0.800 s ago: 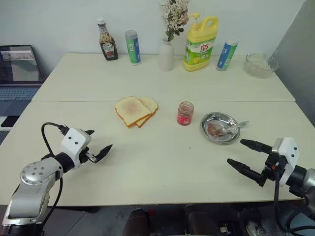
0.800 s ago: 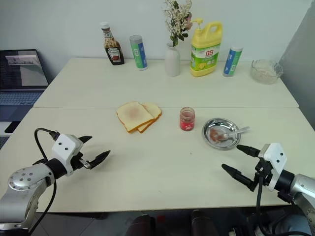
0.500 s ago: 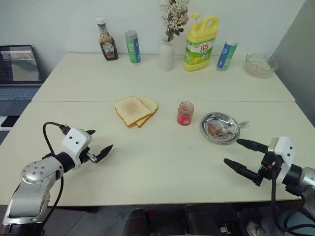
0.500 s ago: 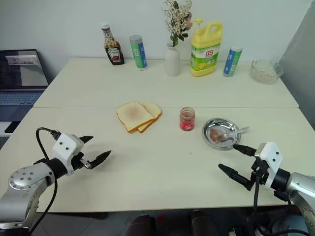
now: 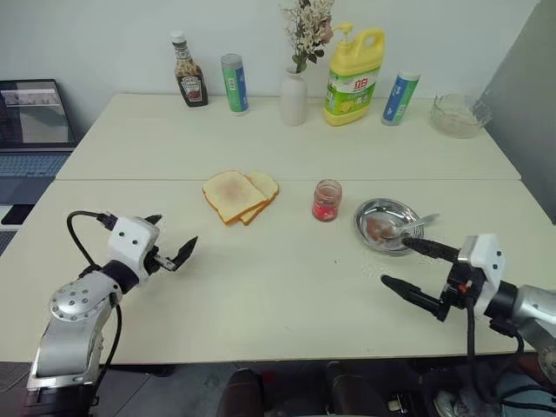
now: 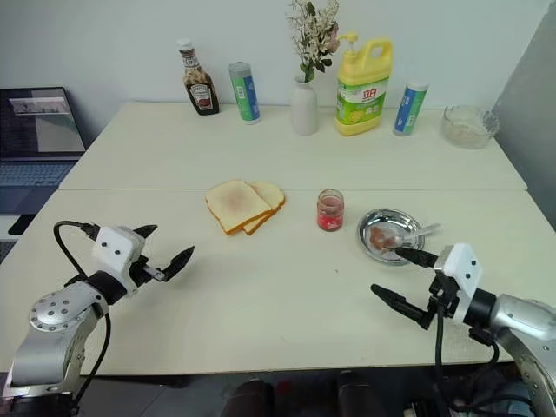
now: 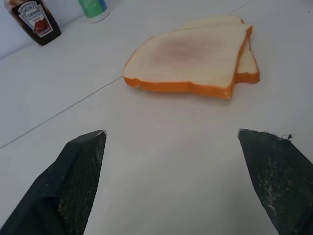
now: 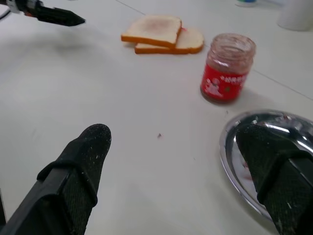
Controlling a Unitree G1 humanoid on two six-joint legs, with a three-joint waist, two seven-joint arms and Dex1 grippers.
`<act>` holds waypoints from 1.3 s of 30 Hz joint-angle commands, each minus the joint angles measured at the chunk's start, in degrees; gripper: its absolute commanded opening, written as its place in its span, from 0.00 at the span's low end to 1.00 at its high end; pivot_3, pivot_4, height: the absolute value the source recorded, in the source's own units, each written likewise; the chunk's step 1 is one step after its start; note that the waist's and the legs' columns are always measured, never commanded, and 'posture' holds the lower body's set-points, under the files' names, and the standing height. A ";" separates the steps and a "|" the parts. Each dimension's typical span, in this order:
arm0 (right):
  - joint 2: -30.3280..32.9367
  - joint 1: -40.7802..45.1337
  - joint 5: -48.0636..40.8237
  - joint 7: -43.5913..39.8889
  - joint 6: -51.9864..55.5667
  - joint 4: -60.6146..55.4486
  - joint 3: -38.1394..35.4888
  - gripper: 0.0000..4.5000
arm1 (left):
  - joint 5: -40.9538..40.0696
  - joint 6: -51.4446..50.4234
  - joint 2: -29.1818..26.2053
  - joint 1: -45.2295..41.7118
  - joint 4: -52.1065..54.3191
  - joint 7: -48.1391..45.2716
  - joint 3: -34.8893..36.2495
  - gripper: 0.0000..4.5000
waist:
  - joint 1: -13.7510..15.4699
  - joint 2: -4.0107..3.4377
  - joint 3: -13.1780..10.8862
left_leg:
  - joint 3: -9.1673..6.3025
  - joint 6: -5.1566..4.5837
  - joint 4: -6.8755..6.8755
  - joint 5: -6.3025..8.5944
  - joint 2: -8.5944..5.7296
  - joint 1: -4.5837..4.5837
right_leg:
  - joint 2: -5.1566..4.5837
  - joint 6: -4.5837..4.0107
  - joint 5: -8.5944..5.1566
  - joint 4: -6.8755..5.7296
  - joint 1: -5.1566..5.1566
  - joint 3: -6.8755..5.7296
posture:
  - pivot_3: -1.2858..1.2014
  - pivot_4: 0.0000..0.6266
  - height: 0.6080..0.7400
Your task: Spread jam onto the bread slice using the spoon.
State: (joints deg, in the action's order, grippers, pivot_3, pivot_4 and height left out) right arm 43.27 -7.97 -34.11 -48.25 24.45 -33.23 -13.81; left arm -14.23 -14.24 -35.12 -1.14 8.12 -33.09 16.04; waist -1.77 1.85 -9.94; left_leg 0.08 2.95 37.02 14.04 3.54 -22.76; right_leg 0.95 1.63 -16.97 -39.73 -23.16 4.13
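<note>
The bread slice (image 5: 229, 194), pale with a tan crust and a pinkish smear, lies mid-table on top of a second slice (image 5: 265, 184). To its right stands the small glass jar of red jam (image 5: 327, 201). The spoon (image 5: 412, 227) rests in a round metal dish (image 5: 375, 215), its bowl stained. My left gripper (image 5: 173, 234) is open and empty near the table's left front, pointing at the bread (image 7: 190, 56). My right gripper (image 5: 396, 261) is open and empty just in front of the dish (image 8: 229, 147), with the jar (image 8: 227, 66) beyond it.
Along the far edge stand a ketchup bottle (image 5: 188, 71), two cans (image 5: 234, 83) (image 5: 400, 97), a white vase with flowers (image 5: 294, 95), a yellow detergent bottle (image 5: 354, 76) and a glass bowl (image 5: 457, 115). A laptop (image 5: 33, 130) sits off the table's left side.
My right gripper has moved left and towards the dish, staying open. My left gripper has shifted a little forward over the table, still open. Bread, jar and spoon have not moved.
</note>
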 commanded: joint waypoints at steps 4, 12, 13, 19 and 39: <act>-0.59 9.18 -5.20 3.52 4.31 -4.96 2.48 0.99 | -11.40 -18.26 5.69 -9.28 -0.41 7.63 4.67 1.00 | 0.02 0.08 -0.04 | -0.05 0.00 0.09 0.00 -0.02 -0.03 | 0.00 0.04 0.03 -0.09 0.00 -0.03 | 0.52 0.24 1.00; -1.03 14.29 -5.61 3.76 5.26 -5.29 6.01 0.99 | -17.99 -33.23 7.62 -14.74 -2.09 10.28 4.13 1.00 | 0.00 0.15 0.00 | -0.10 0.00 0.07 0.00 -0.05 -0.04 | 0.01 -0.19 0.17 -0.12 -0.01 -0.05 | 0.52 0.24 1.00; -1.00 14.49 -5.54 3.67 5.22 -5.25 6.24 0.99 | -18.44 -34.20 8.13 -15.23 -2.31 10.72 4.22 1.00 | 0.01 0.15 0.00 | -0.11 0.00 0.07 0.00 -0.05 -0.05 | 0.01 -0.20 0.17 -0.12 -0.01 -0.06 | 0.52 0.24 1.00; -0.68 15.81 -5.00 3.15 5.09 -5.35 7.35 0.99 | -18.47 -37.90 9.61 -18.63 -5.35 11.02 1.84 1.00 | 0.04 0.18 -0.01 | -0.16 0.00 0.09 0.00 -0.07 -0.05 | 0.01 -0.20 0.18 -0.14 -0.01 -0.10 | 0.52 0.24 1.00; 0.86 16.16 -5.29 3.59 5.70 -7.76 7.39 1.00 | -19.71 -42.61 16.46 -29.40 -16.58 16.91 5.24 0.28 | 0.18 0.18 0.00 | -0.18 0.01 0.11 -0.01 -0.10 -0.06 | -0.01 -0.18 0.20 -0.14 0.01 -0.10 | 0.52 0.24 1.00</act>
State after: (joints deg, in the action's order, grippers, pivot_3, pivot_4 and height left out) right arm 43.76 7.64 -38.99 -44.87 30.41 -38.70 -5.45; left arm -32.99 -56.10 -18.75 -30.10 -9.70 -16.83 20.46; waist -1.58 2.04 -9.94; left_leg -0.10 2.97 37.13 14.03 3.43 -22.82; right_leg 0.94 1.45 -16.77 -39.87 -23.14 4.03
